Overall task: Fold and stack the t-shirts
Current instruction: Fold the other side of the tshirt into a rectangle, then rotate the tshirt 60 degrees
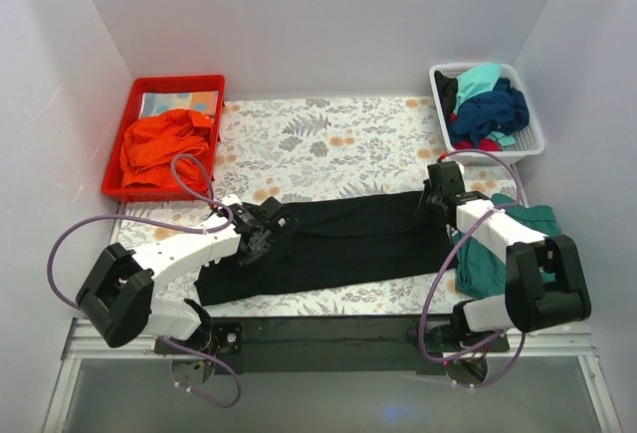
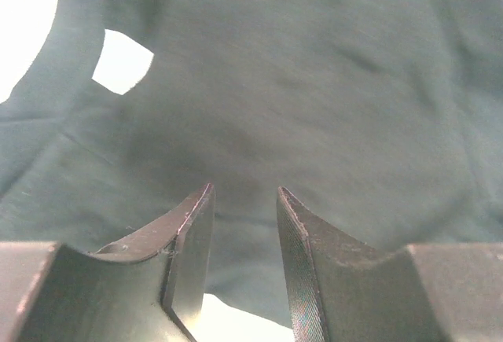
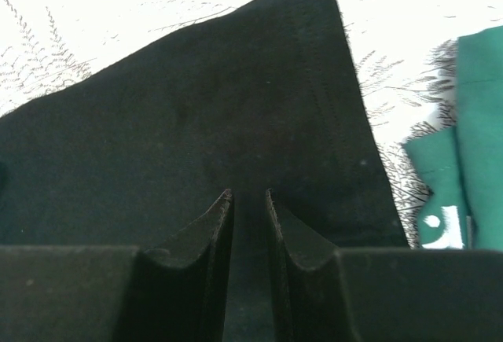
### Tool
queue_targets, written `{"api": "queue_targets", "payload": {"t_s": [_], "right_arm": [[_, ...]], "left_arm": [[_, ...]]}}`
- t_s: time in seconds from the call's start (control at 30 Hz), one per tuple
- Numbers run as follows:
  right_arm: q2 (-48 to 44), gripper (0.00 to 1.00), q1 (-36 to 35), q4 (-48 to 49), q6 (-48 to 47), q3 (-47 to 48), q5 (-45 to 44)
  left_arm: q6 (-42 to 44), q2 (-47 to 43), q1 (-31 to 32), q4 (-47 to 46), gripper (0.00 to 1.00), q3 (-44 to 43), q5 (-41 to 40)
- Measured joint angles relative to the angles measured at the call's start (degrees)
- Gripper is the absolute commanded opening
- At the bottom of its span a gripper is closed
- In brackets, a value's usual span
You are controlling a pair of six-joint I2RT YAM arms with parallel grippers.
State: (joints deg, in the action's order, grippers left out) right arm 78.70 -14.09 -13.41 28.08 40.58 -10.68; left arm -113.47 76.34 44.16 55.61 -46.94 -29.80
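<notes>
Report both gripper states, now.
Left gripper: slightly apart, black t-shirt cloth in the gap; whether it grips cannot be told.
Right gripper: nearly closed at the black t-shirt's cloth.

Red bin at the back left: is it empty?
No, the red bin holds a crumpled heap of orange cloth.

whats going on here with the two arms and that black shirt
Two robot arms are working on a black t-shirt spread lengthwise across the flowered table. The left claw is at its left end, fingers apart. The right claw is at the right end, fingers nearly together, though a pinch can't be confirmed. A teal shirt lies beside the right arm, and more shirts sit in the white basket.
</notes>
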Motion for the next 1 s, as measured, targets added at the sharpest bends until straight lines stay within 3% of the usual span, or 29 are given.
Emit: {"api": "queue_targets", "payload": {"t_s": [0.27,0.53,1.0], "right_arm": [[1.6,0.28,-1.0,0.8,-0.5,0.6,0.7],[1.7,0.28,-1.0,1.6,-0.7,0.7,0.8],[7.2,0.28,-1.0,1.6,-1.9,8.6,0.2]], "left_arm": [[-0.3,3.1,-8.7,-5.3,0.36,5.5,3.0],[0.8,12.9,-14.5,-7.1,0.36,-2.4,4.8],[14.8,47.0,-21.4,-8.9,0.35,-46.9,3.0]]}}
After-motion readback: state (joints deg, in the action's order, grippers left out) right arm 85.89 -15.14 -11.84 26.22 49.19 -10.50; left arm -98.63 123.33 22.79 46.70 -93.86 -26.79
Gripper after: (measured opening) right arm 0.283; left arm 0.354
